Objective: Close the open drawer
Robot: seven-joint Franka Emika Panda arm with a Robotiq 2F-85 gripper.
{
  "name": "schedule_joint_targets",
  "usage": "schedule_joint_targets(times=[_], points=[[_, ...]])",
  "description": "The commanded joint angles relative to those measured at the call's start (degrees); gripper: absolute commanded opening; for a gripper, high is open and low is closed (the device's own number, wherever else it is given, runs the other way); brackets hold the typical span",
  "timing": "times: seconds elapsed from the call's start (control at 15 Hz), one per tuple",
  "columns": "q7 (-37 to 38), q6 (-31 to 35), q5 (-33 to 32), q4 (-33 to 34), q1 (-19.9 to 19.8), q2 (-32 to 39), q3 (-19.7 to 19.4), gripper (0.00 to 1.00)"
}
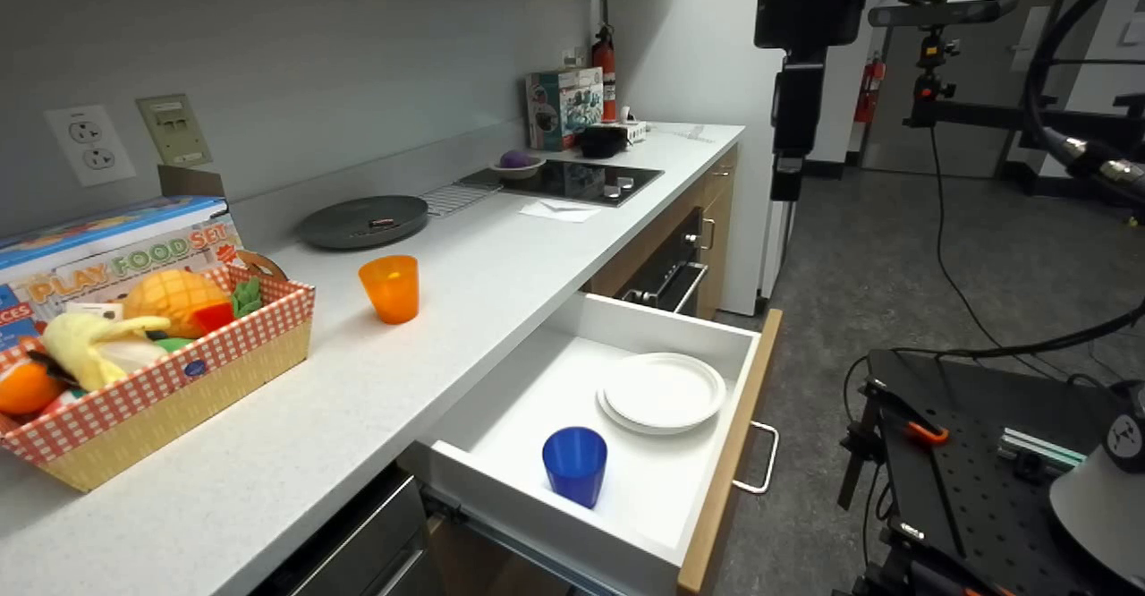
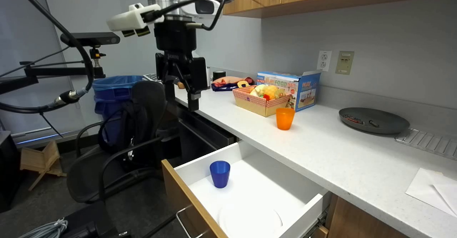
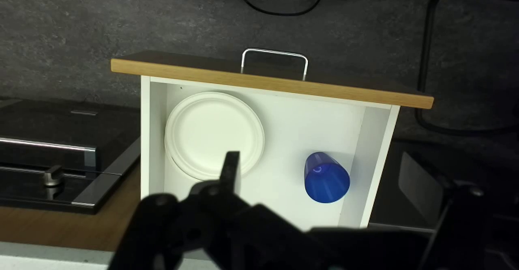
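The drawer (image 1: 732, 453) is pulled out from under the counter, with a white box and a light brown wooden front. It also shows in an exterior view (image 2: 194, 199) and the wrist view (image 3: 271, 82). Its metal bar handle (image 3: 275, 52) is on the outer face of the front. A blue cup (image 3: 327, 181) stands in the drawer, apart from stacked white plates (image 3: 211, 128). My gripper (image 2: 182, 100) is open and empty, pointing down, high above the drawer and touching nothing. In the wrist view its fingers (image 3: 322, 160) spread wide over the drawer.
The white countertop (image 1: 465, 336) bears an orange cup (image 1: 390, 289), a toy food basket (image 1: 188, 390), and a dark pan (image 1: 362, 222). A black oven (image 1: 675, 278) and a dark appliance (image 1: 358, 533) flank the drawer. A black cart (image 1: 975, 417) stands across from it.
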Motion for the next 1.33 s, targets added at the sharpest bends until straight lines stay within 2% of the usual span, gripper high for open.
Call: schedule_joint_targets(times=[0.0, 0.53, 0.6, 0.73, 1.0, 1.07, 1.27], points=[[0.0, -0.1, 0.0, 0.1, 0.0, 0.0, 0.0, 1.00], [0.0, -0.1, 0.0, 0.1, 0.0, 0.0, 0.0, 1.00], [0.7, -7.0, 0.2, 9.8, 0.7, 1.0, 1.0, 1.00], [1.2, -5.5, -0.9, 13.8, 0.5, 2.7, 1.8, 1.00], [3.0, -10.8, -0.7, 28.1, 0.5, 8.1, 3.5, 1.00], [1.1, -6.6, -0.2, 20.2, 0.7, 3.0, 2.3, 1.00], [2.3, -8.9, -0.3, 25.8, 0.8, 6.1, 3.1, 1.00]])
